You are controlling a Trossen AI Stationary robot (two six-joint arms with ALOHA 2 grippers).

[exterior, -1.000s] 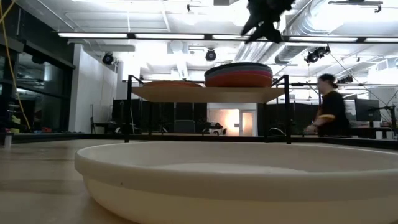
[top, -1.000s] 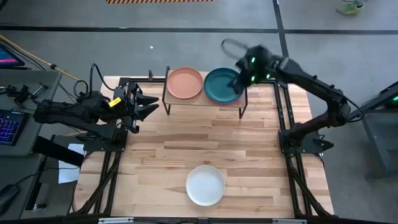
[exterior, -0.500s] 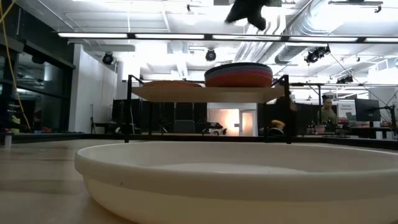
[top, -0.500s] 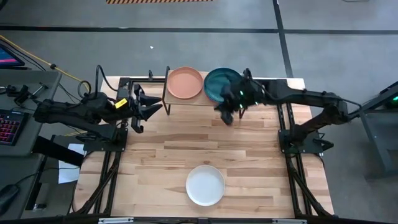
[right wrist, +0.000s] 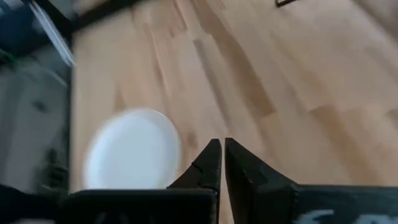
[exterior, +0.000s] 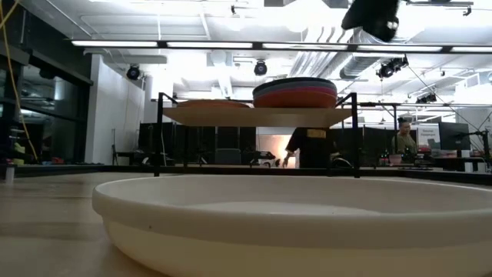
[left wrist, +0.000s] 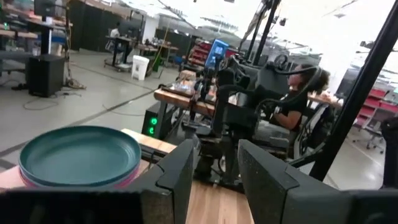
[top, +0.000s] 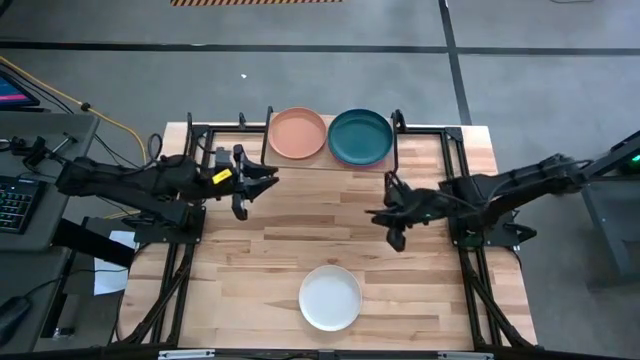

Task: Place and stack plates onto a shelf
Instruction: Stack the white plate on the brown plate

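Observation:
On the shelf point(top: 328, 162) at the table's far side a salmon pink plate point(top: 297, 133) lies on the left. A dark green plate point(top: 360, 137) tops a stack point(exterior: 295, 92) on the right. A white plate point(top: 331, 297) rests flat on the table near the front edge. My right gripper point(top: 375, 213) hangs shut and empty over the table's middle right, between the shelf and the white plate point(right wrist: 134, 149). My left gripper point(top: 270, 178) stands open and empty left of the shelf, facing the green plate point(left wrist: 78, 155).
Black metal frames run along the table's left and right edges beside the arm bases. Bare wood lies between the shelf and the white plate. People and workshop furniture show in the room beyond the table.
My right gripper has left the spot above the green plate on the shelf and come toward the table's near edge, over the bare middle, and its fingers have shut. My left gripper has moved a little toward the table's right. The plates have stayed put.

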